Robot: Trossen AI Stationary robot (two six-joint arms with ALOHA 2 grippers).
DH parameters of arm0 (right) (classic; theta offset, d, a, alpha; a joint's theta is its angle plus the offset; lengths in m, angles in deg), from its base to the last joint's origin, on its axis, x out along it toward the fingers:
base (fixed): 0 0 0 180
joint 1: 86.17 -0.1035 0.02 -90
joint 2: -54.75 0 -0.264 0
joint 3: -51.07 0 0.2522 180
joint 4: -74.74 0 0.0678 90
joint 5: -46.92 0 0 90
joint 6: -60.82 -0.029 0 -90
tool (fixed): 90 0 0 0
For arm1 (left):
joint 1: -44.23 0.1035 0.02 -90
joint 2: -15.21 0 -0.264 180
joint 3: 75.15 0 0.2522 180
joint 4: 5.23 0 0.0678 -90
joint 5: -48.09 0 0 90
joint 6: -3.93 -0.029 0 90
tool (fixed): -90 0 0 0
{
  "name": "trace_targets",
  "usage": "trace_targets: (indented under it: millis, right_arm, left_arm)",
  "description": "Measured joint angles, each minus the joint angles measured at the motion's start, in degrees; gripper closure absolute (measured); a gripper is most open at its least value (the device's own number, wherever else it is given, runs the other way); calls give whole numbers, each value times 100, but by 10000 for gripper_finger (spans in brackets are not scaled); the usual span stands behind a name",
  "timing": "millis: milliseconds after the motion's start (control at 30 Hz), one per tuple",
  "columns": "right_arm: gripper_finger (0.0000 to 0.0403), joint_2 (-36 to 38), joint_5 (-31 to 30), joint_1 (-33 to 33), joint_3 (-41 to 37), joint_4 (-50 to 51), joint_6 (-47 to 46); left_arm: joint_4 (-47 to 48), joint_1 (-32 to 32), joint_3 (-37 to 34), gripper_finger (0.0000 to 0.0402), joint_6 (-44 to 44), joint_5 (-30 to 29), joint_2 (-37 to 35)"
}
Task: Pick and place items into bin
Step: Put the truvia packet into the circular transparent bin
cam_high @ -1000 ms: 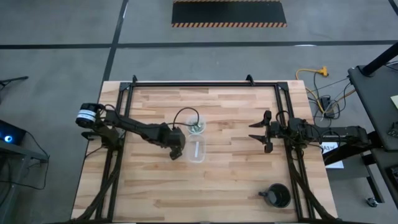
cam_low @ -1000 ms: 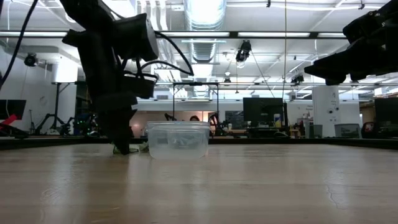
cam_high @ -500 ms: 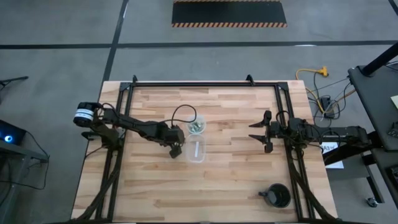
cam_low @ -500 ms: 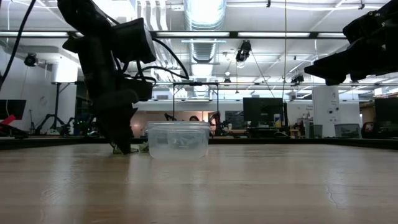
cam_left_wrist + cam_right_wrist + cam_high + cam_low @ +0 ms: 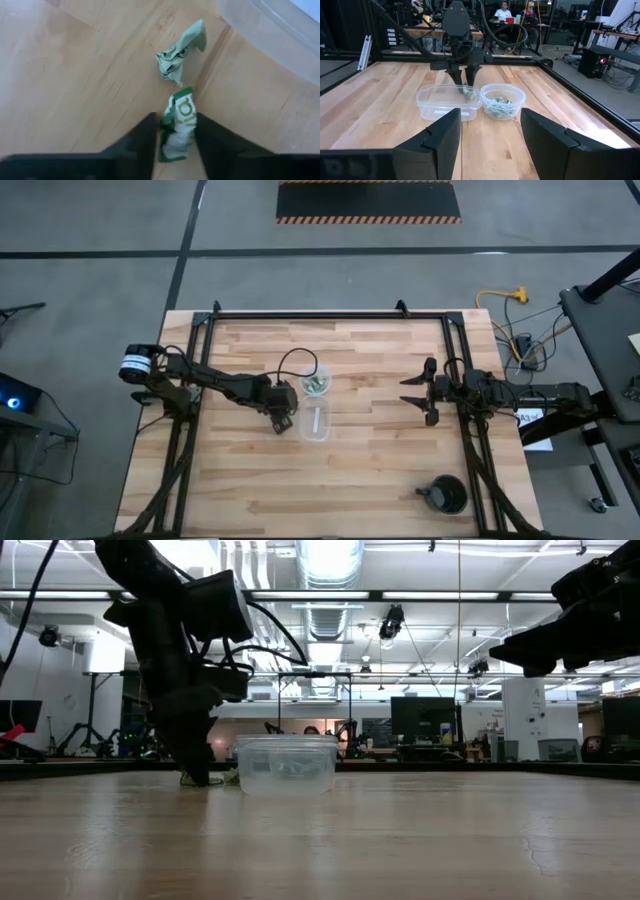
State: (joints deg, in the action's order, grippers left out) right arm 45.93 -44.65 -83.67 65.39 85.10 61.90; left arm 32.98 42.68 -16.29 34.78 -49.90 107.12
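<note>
- On table point(image 5: 370, 470), left of centre: left gripper point(image 5: 174, 131) down at the wood, just beside the clear rectangular tub point(image 5: 316, 423).
- Fingers point(image 5: 142, 142) closing around a green-and-white wrapper scrap point(image 5: 177, 127), seen clearly in left wrist view; scrap between both fingers, lower part crumpled.
- Second scrap point(image 5: 179, 51), pale green, crumpled, lying on the wood just beyond the first one, close to it; touching or not, cannot tell.
- Curved clear wall of a container point(image 5: 270, 37) near both scraps in left wrist view; which container, cannot tell.
- Round clear cup point(image 5: 316, 383) standing just behind the rectangular tub, touching or nearly so; already holding a small heap of green-and-white scraps point(image 5: 501, 106).
- Rectangular tub holding a white strip point(image 5: 316, 421) on its floor.
- Low view: left arm point(image 5: 175, 660) coming down steeply, fingertips at table level just left of the tub point(image 5: 287, 765).
- Right gripper point(image 5: 490, 132) parked well apart at the right side of the table, above the surface, fingers part open, nothing between them, pointed toward tub and cup.
- Black mug with handle point(image 5: 444, 495) near the front right corner, well away from both arms.
- Background in right wrist view: people seated at desks point(image 5: 506, 10) beyond the table.
</note>
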Motion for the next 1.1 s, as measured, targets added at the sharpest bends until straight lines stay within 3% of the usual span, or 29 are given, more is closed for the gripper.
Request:
trace_targets:
  millis: [167,400,633,933,1100]
  right_arm:
    - [207,0,0,0,0,0,0]
    - [207,0,0,-1,0,-1,0]
    - [207,-16,3,0,0,0,0]
    - [207,-31,3,0,0,0,0]
    - [206,-31,3,0,0,0,0]
  left_arm:
    - [98,17,47,388,23,-19,-167]
    - [67,6,123,396,34,-192,-555]
    - [-183,-7,114,398,6,-734,-766]
    - [-2063,-14,29,399,-786,-1043,-780]
    - [-2521,-14,27,399,-1041,-1537,-780]
